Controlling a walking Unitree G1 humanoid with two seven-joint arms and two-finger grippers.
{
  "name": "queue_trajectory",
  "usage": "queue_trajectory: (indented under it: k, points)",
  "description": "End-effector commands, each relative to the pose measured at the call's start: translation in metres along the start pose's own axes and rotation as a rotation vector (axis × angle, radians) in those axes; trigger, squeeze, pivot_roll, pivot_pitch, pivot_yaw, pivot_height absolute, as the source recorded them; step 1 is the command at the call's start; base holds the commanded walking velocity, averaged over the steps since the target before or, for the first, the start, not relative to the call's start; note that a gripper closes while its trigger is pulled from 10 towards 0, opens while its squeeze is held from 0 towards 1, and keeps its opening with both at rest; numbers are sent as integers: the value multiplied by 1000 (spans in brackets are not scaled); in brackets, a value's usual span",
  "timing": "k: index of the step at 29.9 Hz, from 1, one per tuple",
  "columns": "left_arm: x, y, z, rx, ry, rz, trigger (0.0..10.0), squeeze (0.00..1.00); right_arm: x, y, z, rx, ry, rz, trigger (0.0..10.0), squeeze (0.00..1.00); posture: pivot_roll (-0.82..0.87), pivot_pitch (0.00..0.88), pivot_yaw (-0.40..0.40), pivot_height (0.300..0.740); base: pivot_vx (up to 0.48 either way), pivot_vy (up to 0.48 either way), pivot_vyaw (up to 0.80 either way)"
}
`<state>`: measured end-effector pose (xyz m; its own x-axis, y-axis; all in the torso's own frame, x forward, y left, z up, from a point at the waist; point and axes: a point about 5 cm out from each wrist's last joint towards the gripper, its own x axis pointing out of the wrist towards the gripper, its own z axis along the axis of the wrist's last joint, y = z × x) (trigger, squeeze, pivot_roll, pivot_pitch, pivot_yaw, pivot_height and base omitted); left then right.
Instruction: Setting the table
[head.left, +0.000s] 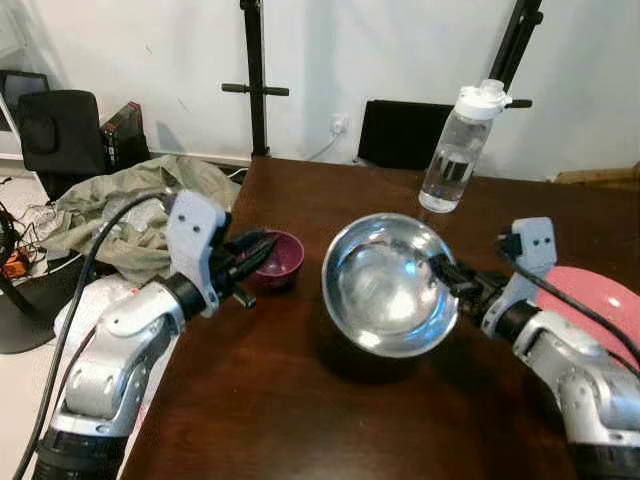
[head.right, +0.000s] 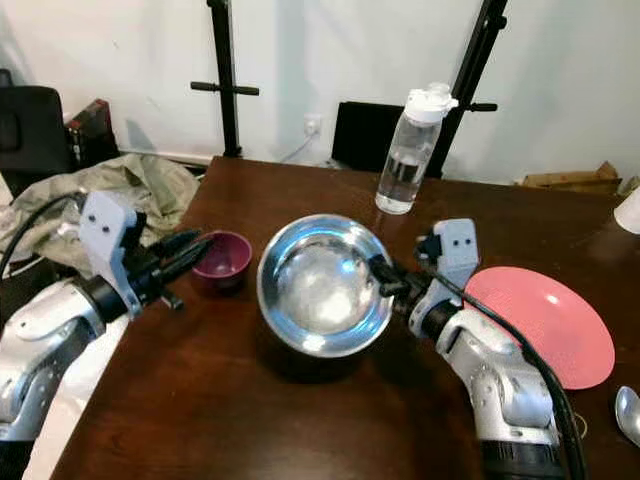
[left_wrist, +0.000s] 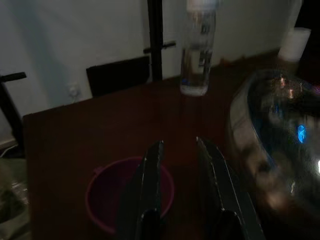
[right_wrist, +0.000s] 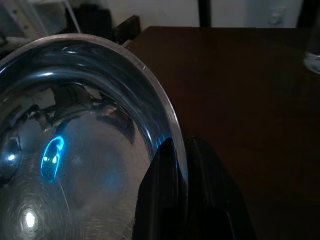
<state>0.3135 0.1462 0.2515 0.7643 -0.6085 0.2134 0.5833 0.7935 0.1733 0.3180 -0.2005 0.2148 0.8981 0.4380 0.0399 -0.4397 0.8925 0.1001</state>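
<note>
On dark table (head.left: 300, 400), right tool (right_wrist: 181, 150) pinching steel bowl (head.left: 388, 285) rim — left tool (left_wrist: 179, 150) parted over purple cup (left_wrist: 107, 192), its near rim hidden.

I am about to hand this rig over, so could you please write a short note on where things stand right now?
Right gripper: shut on the rim of the steel bowl, one finger inside, one outside; the bowl looks tilted and lifted above the table.
Left gripper: open, holding nothing, fingers pointing at the small purple bowl near the table's left edge.
Pink plate lies to the robot's right, a spoon past it at the edge of view; the water bottle stands at the far side.
Done: steel bowl gripped.
Left: set it down in its place, then probably deal with the purple bowl.
</note>
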Motion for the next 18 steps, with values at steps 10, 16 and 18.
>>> queue_trajectory:
  k: [10,16,18]
  points:
    - [12,-15,12,-30,-51,-57,10000,1000,7,25,10,-155,-90,-94,10000,0,76,121,83,740,0,0,0]
    - [17,-17,5,-44,-22,-66,10000,1000,10,36,22,-207,-166,-104,10000,0,75,120,87,740,0,0,0]
    - [18,-16,4,-39,-13,-59,10000,1000,10,39,25,-223,-183,-104,10000,0,75,120,87,740,0,0,0]
